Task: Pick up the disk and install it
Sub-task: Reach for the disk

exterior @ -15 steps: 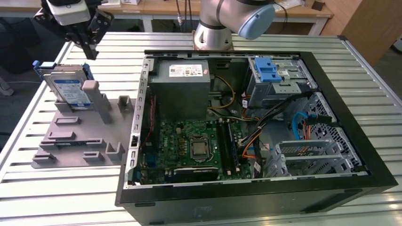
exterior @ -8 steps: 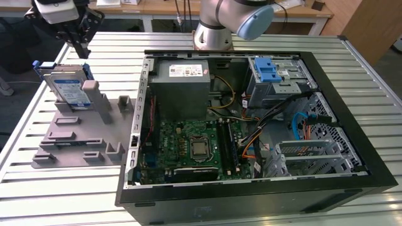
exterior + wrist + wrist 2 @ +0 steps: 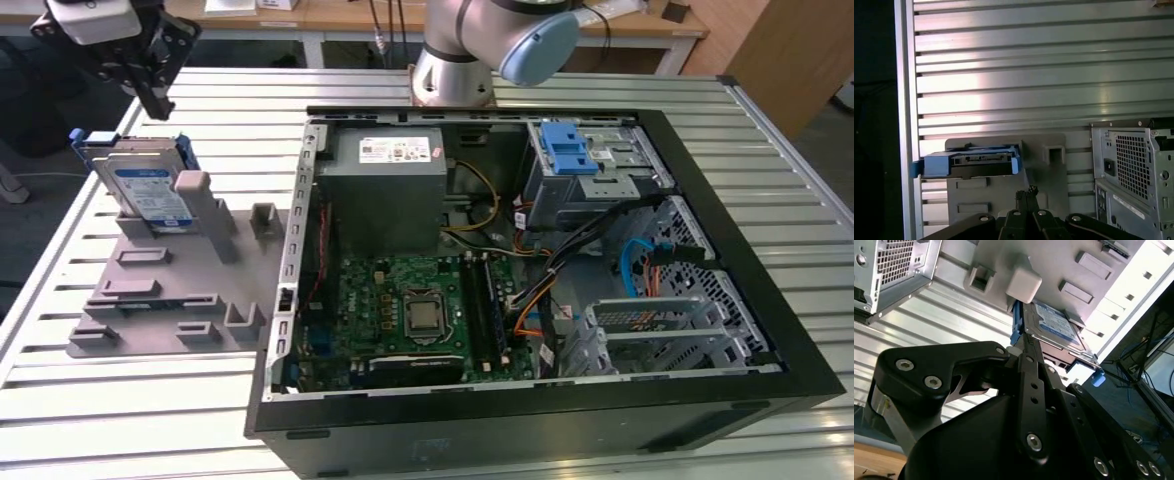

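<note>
Exterior view's left: gripper [image 3: 156, 98] above disk [image 3: 144, 188], apart, no contact. Jaws pressed together, holding nothing. Disk stands on edge in grey fixture [image 3: 160, 290] on slatted table [image 3: 134, 420]. Open computer case [image 3: 747, 200] toward exterior view's right. First wrist view adds disk's connector edge; second wrist view shows label face.

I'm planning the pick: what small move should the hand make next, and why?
Probably open the hand: it looks shut as it hangs above the upright silver hard drive with blue plastic rails, which stands untouched in the grey plastic holder. Shut, it cannot straddle the drive.
</note>
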Controlling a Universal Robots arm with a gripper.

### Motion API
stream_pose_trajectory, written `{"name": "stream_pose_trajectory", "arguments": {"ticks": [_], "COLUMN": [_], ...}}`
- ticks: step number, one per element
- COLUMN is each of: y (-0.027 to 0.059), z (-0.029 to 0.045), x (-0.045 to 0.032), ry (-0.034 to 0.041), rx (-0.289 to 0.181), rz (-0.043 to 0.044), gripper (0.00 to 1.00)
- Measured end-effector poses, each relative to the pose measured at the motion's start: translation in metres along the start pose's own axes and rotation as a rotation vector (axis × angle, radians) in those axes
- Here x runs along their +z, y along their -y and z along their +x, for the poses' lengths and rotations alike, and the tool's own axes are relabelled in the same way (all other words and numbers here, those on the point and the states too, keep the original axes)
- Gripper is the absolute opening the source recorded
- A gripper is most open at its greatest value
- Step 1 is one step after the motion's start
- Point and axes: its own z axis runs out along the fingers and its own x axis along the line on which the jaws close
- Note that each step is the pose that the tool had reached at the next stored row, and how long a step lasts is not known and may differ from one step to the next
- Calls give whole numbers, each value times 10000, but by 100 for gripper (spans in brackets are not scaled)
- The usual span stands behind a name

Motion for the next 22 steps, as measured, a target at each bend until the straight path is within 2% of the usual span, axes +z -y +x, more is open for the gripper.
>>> {"name": "stream_pose_trajectory", "arguments": {"ticks": [9,16,19,22], "y": [-87,-115,-113,-110], "z": [268,460,508,530], "x": [29,51,58,71], "ry": [1,1,-1,-10], "rx": [-1,-1,-13,-284], "rz": [-1,-1,0,3], "gripper": [11,11,11,11]}}
